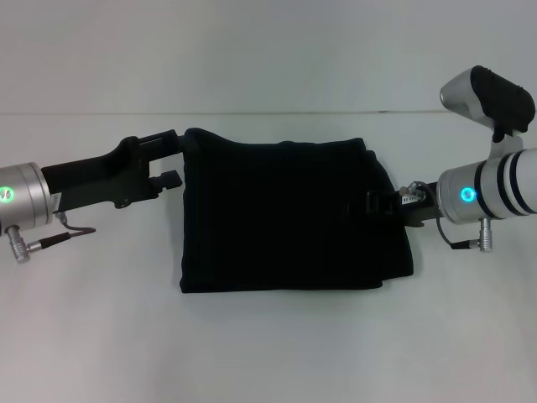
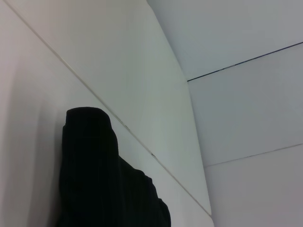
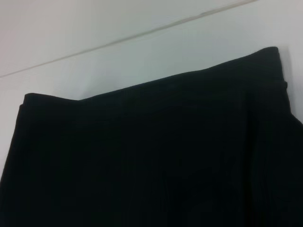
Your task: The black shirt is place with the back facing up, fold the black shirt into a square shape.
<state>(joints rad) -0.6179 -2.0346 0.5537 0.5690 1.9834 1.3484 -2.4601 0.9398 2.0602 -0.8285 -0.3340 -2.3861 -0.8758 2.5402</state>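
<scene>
Black shirt (image 1: 285, 214) lies folded, roughly square, on the white tabletop (image 1: 268, 353), between both sets of fingers. Left gripper (image 1: 170, 161) spread at its far corner; right gripper (image 1: 379, 206) we can't tell. Soft, light, limp: we'd pinch edges.

Black shirt (image 1: 285, 214) — folded near-square, plain side up — flat mid-table.

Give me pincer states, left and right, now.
Left pincer: open, at the black shirt's far left corner, holding nothing visible.
Right pincer: at the shirt's right edge, cannot tell.
</scene>
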